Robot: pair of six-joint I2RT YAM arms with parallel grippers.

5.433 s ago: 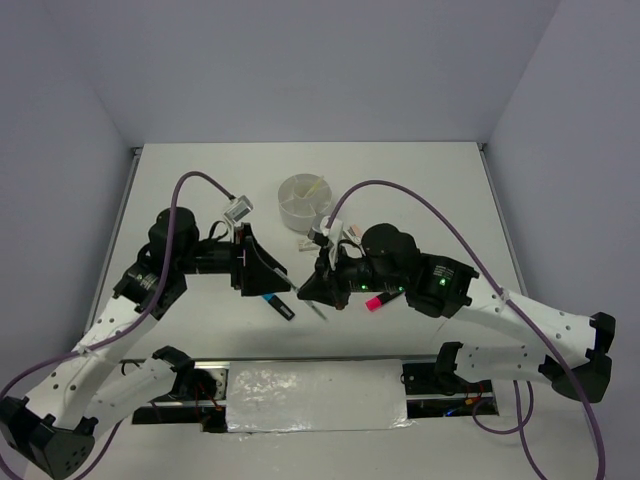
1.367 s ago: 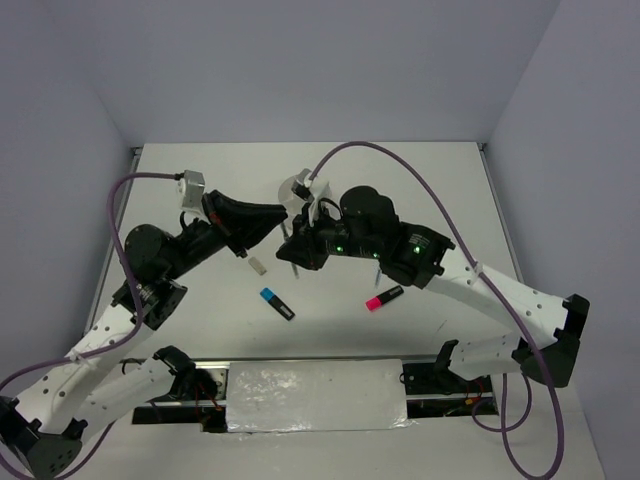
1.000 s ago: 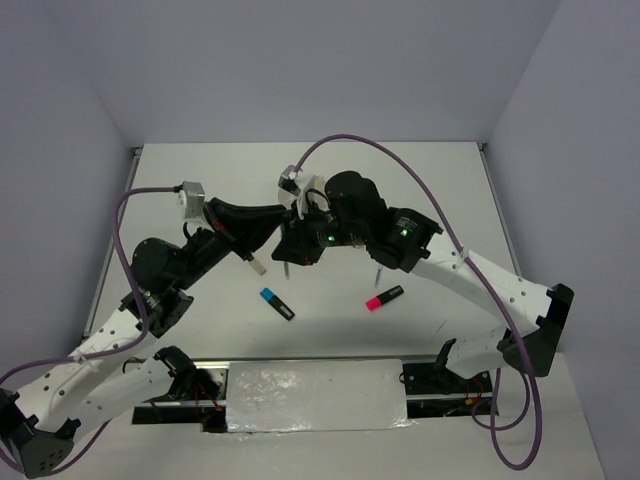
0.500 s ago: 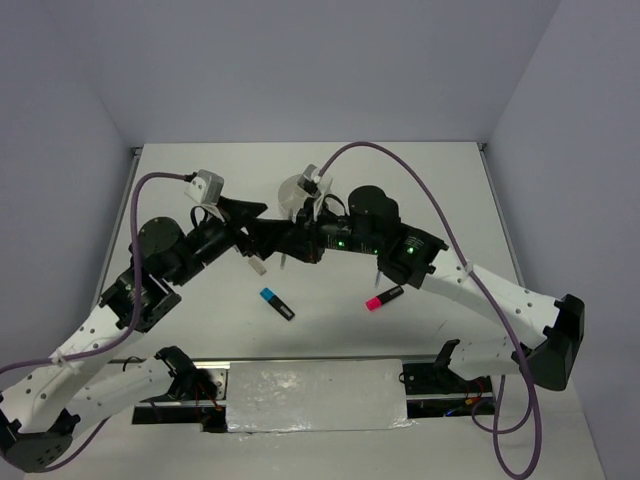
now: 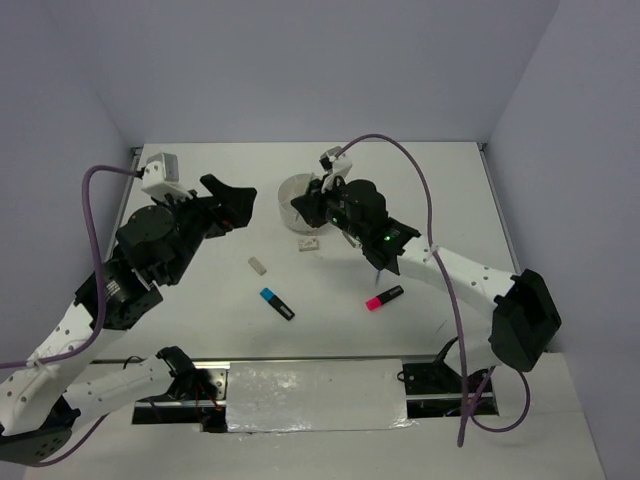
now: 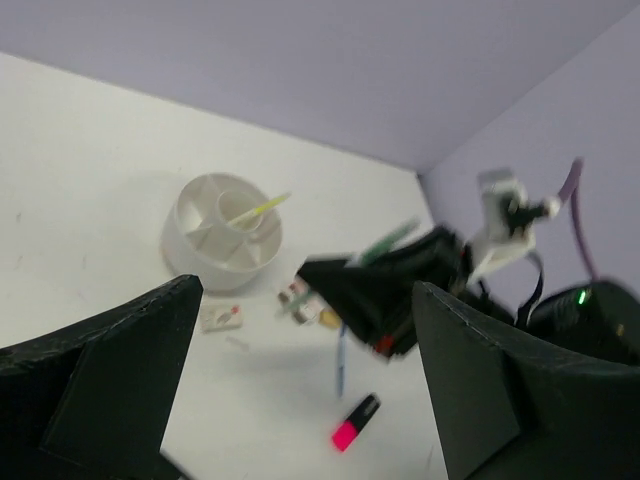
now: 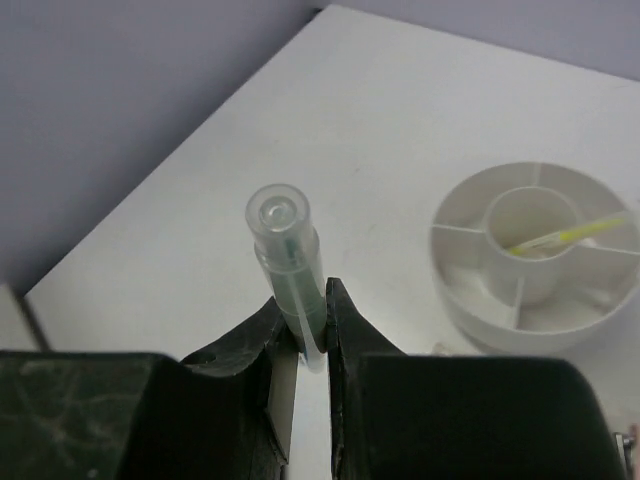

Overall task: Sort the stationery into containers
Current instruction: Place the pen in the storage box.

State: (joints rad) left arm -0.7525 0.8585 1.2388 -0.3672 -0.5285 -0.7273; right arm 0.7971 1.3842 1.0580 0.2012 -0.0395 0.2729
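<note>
Green pen (image 7: 286, 250) in right gripper's (image 7: 310, 318) pinch, clear from its wrist, indistinct from above; left gripper (image 6: 305, 300) agape

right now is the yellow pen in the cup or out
In: the yellow pen stands with one end in the centre compartment of the white cup, leaning outward.

Table (image 5: 440, 200): white, carrying several loose pieces.
Far centre: organiser cup (image 5: 287, 193).
Just before it: white eraser (image 5: 308, 242).
Middle: beige eraser (image 5: 257, 265), blue-and-black highlighter (image 5: 277, 304) nearer.
Right: pink-and-black highlighter (image 5: 384, 297).

Left gripper (image 5: 241, 206) jaws opened, withdrawn, right gripper (image 7: 312, 320) brought pen (image 7: 290, 268) to cup (image 7: 468, 308)
</note>
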